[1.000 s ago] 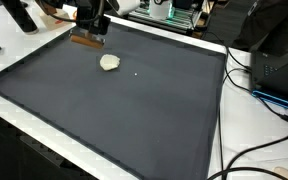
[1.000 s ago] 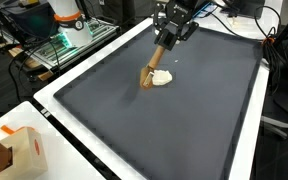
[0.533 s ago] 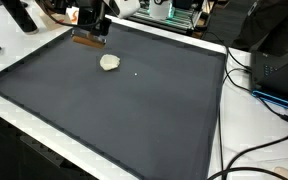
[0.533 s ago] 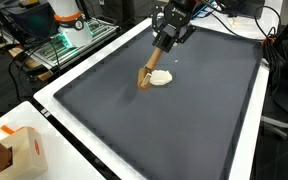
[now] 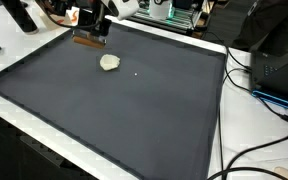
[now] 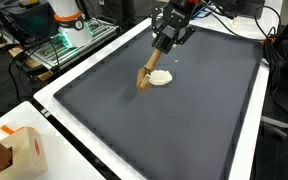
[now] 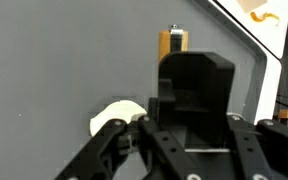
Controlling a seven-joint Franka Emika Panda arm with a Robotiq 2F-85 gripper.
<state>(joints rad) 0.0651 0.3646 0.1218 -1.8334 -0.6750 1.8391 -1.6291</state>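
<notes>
Clearly jaws clamped on wooden stick — tip beside pale lump on mat.

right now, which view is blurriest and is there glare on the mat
Wrist view: the claw looms soft and dark up close, hiding part of the pale lump; its brown stick looks sharper. In both exterior views the grey mat is evenly lit, without harsh glare, shadows faint.

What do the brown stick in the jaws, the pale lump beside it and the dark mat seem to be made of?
Stick: probably wood, matte; tan-brown and straight-edged.
Lump: perhaps dough or putty; off-white and rounded, with an uneven outline.
Mat: likely rubber or fabric; dark grey, flat, no shine.
</notes>
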